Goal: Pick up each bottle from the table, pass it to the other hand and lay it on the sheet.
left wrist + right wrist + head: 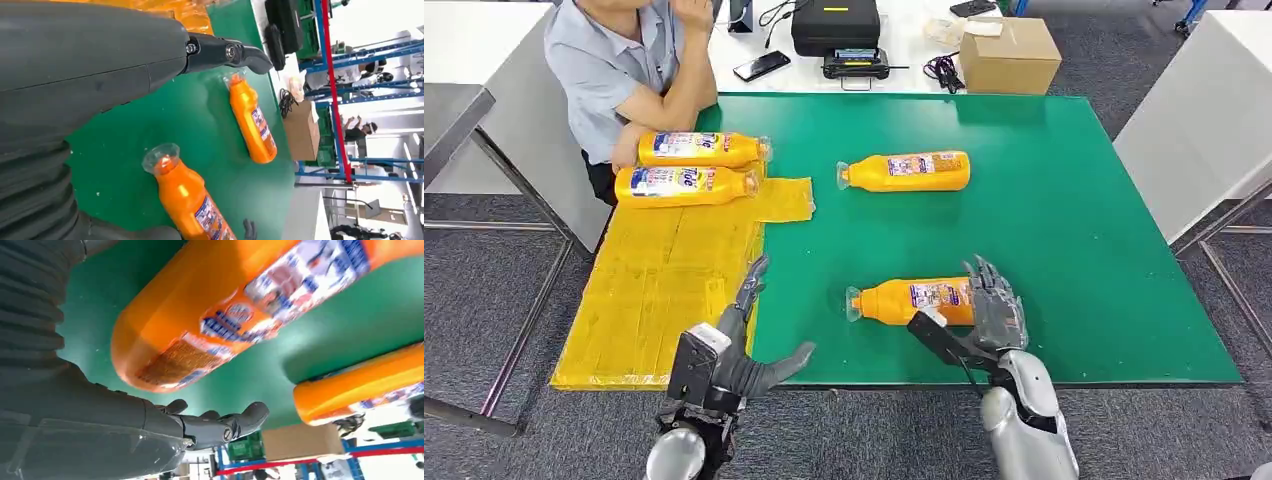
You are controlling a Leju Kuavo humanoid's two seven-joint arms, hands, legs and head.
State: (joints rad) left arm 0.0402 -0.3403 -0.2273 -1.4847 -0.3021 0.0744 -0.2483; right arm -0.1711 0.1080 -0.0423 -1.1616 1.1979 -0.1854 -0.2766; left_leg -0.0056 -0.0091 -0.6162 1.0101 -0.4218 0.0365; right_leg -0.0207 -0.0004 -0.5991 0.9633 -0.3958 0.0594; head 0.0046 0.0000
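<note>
**Right hand at the base of the near bottle, grasp not closed**

While my right hand (984, 315) stands open at the base end of the near bottle (911, 300), fingers pointing level just past the bottle's far side and thumb low on my side of it, I cannot tell whether any finger is actually touching the plastic. Nothing is held yet. The bottle lies flat on the green table (1064, 200), cap pointing away from this hand toward my left hand (742, 350), which waits with fingers spread and holds nothing, near the edge of the yellow sheet (664, 270).

Beyond my right fingers lies the far bottle (906, 171), well apart, also flat. Two placed bottles (686, 168) already rest on the sheet's far end, beside a seated person's arm (659, 105).

My worry is the grip point. I am at the very end of a round, smooth body, so closing here could squirt the bottle out toward the cap end or roll it away from my palm. If I do lift from the base, the long neck end may droop, leaving my left hand a tilted, awkward target for the handover. Sliding further along the label before closing looks safer to me.
</note>
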